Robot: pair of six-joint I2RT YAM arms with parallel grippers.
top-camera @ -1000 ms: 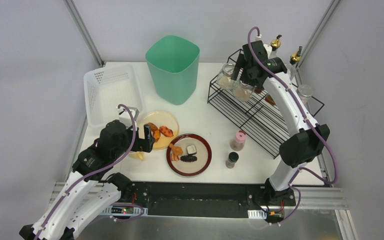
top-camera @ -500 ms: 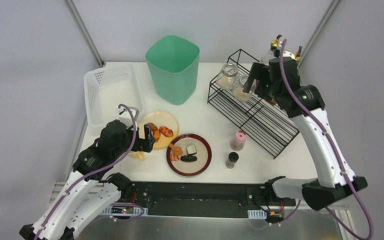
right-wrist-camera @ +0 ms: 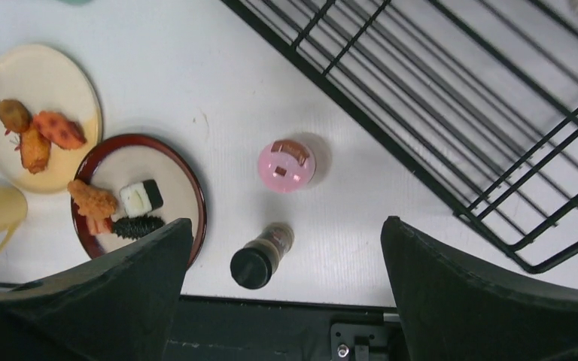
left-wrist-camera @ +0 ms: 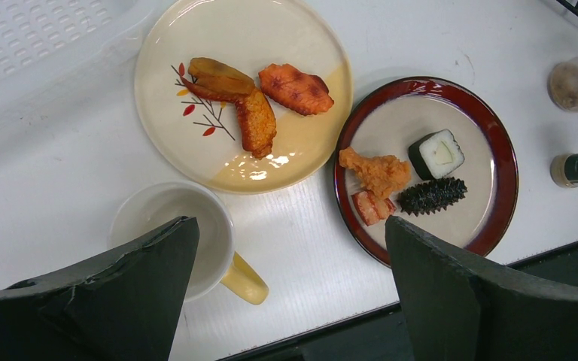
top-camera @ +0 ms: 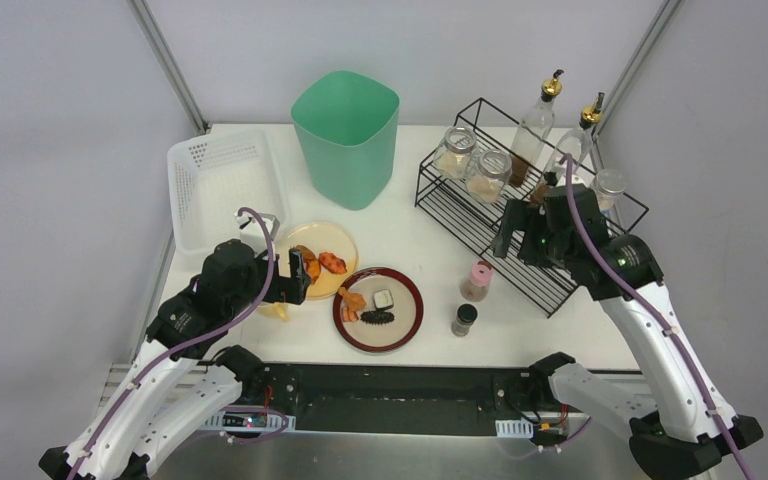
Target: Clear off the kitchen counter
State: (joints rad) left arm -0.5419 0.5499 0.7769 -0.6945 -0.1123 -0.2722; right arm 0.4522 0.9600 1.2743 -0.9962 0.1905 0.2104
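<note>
On the white kitchen counter (top-camera: 420, 235) stand a cream plate (top-camera: 332, 240) with fried pieces, a red-rimmed plate (top-camera: 406, 318) with snacks, a yellow mug (left-wrist-camera: 167, 218) with a white inside, a pink-capped shaker (top-camera: 477, 281) and a black-capped shaker (top-camera: 464, 319). My left gripper (top-camera: 295, 278) hangs open above the mug and the near counter edge, holding nothing (left-wrist-camera: 290, 226). Over the rack's front edge my right gripper (top-camera: 525, 240) is open and empty; in its wrist view the black-capped shaker (right-wrist-camera: 260, 259) lies between its fingers, far below, and the pink one (right-wrist-camera: 286, 165) just beyond.
A black wire rack (top-camera: 550, 270) at the right back carries three jars (top-camera: 455, 150) and oil bottles (top-camera: 535, 125). A green bin (top-camera: 346, 135) stands at the back middle, and a white perforated basket (top-camera: 225, 185) at the back left.
My right arm has drawn back from the jars at the rack's far end toward the near side, now over the rack's front edge. The left arm has not moved.
</note>
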